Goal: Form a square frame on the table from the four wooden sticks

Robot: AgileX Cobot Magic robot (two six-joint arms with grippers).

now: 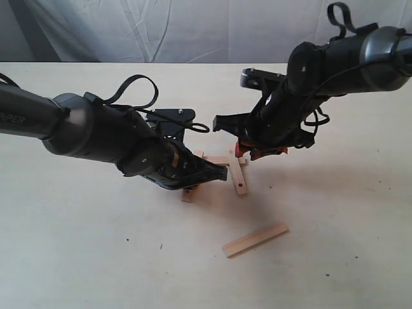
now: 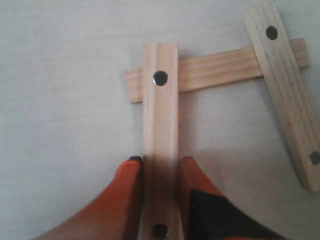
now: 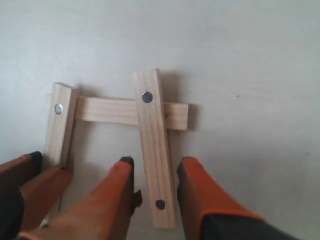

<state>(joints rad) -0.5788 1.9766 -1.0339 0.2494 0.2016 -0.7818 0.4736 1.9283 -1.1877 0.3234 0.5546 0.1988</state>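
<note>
Four flat strips of pale, straight-grained wood lay on the table (image 1: pixel 77 257), a smooth cream-white surface with faint grain and a few dark specks. Each strip was a plain rectangular slat with square-cut ends. Those seen close carried a small dark round dot near each end.

Three of them formed an open, three-sided shape. The crosspiece (image 2: pixel 215 70) lay flat beneath the other two, its ends poking out a little past each. The gripped stick (image 2: pixel 160 120) crossed over one end of it at a right angle. The straddled stick (image 3: pixel 152 135) crossed over the other end, slightly aslant rather than parallel to its partner.

The left gripper (image 2: pixel 160 162) had its orange fingers (image 2: pixel 127 200) — smooth, tapering, dark at the very tips — closed against both long edges of the gripped stick. They held the half away from the crosspiece, and that end's dot lay between them. The right gripper (image 3: pixel 154 165) stood over the straddled stick with its fingers (image 3: pixel 117 190) parted wider than the wood — a strip of bare table showed on either side, so neither finger touched it.

The loose stick (image 1: pixel 255 240) lay by itself on a slant. It was well apart from the other three and from both grippers, on the side nearer the exterior camera.
</note>
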